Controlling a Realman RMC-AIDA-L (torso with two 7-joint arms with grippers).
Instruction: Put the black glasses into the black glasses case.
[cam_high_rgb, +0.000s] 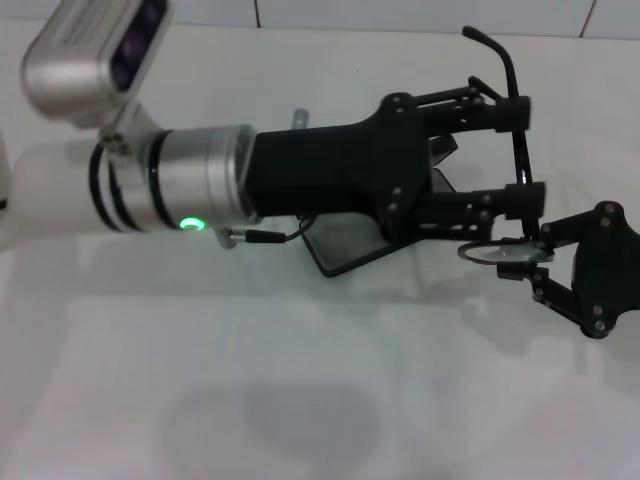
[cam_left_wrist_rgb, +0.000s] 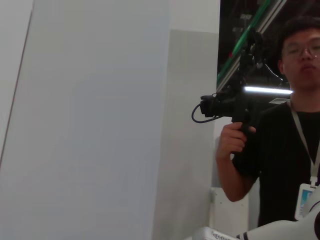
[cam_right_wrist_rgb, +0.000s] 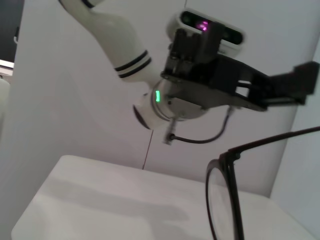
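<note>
The black glasses (cam_high_rgb: 503, 252) hang above the table at the right. One lens stands upright beside my right gripper (cam_high_rgb: 533, 266), which looks shut on the frame. A long temple arm rises past the spread fingertips of my left gripper (cam_high_rgb: 523, 150), which is open around it. The right wrist view has a lens and the frame (cam_right_wrist_rgb: 231, 200) close up, with the left gripper (cam_right_wrist_rgb: 280, 90) beyond. The black glasses case (cam_high_rgb: 347, 246) lies open on the table, mostly hidden under the left gripper, with its grey lining showing. The left wrist view shows neither the glasses nor the case.
My left arm (cam_high_rgb: 150, 180) stretches across the white table (cam_high_rgb: 300, 400) from the left. A tiled wall runs behind the table. In the left wrist view a person (cam_left_wrist_rgb: 280, 145) holds a camera rig beside a pale wall.
</note>
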